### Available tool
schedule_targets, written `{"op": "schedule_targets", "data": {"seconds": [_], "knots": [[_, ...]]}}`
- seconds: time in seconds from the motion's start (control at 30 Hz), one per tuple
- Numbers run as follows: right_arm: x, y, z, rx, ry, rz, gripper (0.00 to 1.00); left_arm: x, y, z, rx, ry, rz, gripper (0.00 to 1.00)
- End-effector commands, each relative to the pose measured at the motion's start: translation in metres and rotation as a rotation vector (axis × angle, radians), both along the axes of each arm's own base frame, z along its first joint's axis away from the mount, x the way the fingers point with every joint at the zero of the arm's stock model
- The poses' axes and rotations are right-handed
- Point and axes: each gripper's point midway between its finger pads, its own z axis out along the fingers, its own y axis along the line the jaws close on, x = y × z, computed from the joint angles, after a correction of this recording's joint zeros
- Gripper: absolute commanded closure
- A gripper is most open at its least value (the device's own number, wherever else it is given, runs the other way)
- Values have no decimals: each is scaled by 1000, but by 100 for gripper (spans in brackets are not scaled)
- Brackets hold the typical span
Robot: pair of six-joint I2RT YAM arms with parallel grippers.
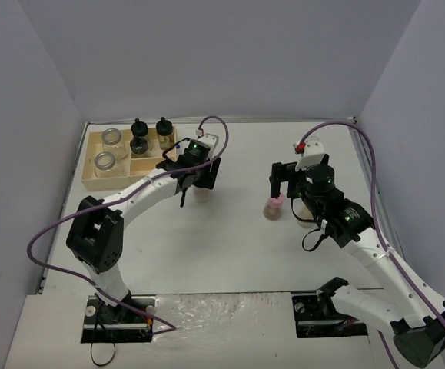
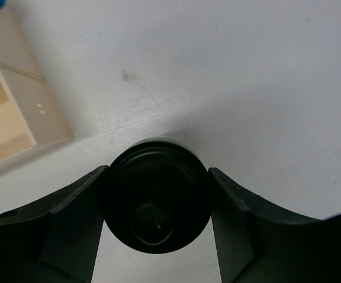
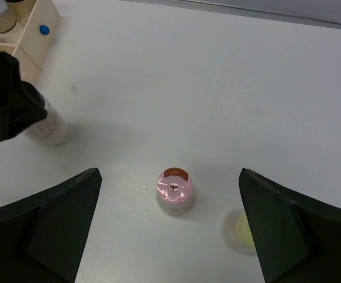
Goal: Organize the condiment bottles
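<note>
My left gripper (image 1: 195, 183) is shut on the cap of a black-capped jar (image 1: 202, 193) just right of the wooden tray (image 1: 91, 181). In the left wrist view the black cap (image 2: 155, 197) fills the gap and touches both fingers (image 2: 70, 224). In the right wrist view this jar (image 3: 47, 127) is held just above the table. My right gripper (image 1: 283, 187) is open above the pink-capped jar (image 1: 273, 206). That jar (image 3: 175, 190) stands between the wide-open fingers (image 3: 46, 218). The yellow-green-capped jar (image 3: 241, 231) stands close to its right, partly behind a finger.
The tray holds two clear-topped jars (image 1: 112, 137) at its left and black-capped jars (image 1: 164, 127) at its right. Its corner shows in the left wrist view (image 2: 17, 112) and the right wrist view (image 3: 32, 23). White walls enclose the table on three sides.
</note>
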Motion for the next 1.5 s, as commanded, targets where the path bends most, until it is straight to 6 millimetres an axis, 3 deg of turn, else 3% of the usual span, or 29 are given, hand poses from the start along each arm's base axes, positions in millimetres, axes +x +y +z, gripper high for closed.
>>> {"op": "schedule_targets", "data": {"seconds": [0.0, 0.1, 0.17, 0.23, 0.33, 0.47, 0.67, 1.07, 1.2, 1.47], "knots": [[11, 5, 26, 17, -72, 16, 0, 50, 45, 141, -136, -267, 155, 100], [12, 7, 26, 17, -69, 23, 0, 74, 80, 163, -132, -303, 243, 100], [12, 7, 27, 17, -72, 23, 0, 90, 101, 165, -112, -314, 294, 100], [13, 7, 27, 17, -71, 25, 0, 99, 108, 172, -113, -335, 309, 100], [13, 6, 27, 14, -70, 25, 0, 131, 129, 169, -107, -345, 359, 100], [13, 6, 25, 13, -67, 27, 0, 163, 146, 147, -92, -333, 387, 100], [13, 7, 23, 19, -60, 27, 0, 194, 150, 138, -98, -345, 383, 100], [14, 8, 18, 27, -44, 28, 0, 210, 149, 91, -99, -290, 383, 99], [14, 9, 16, 29, -39, 27, 0, 205, 145, 69, -117, -248, 385, 86], [12, 12, 11, 39, -23, 38, 0, 198, 141, 50, -129, -217, 385, 55]]}}
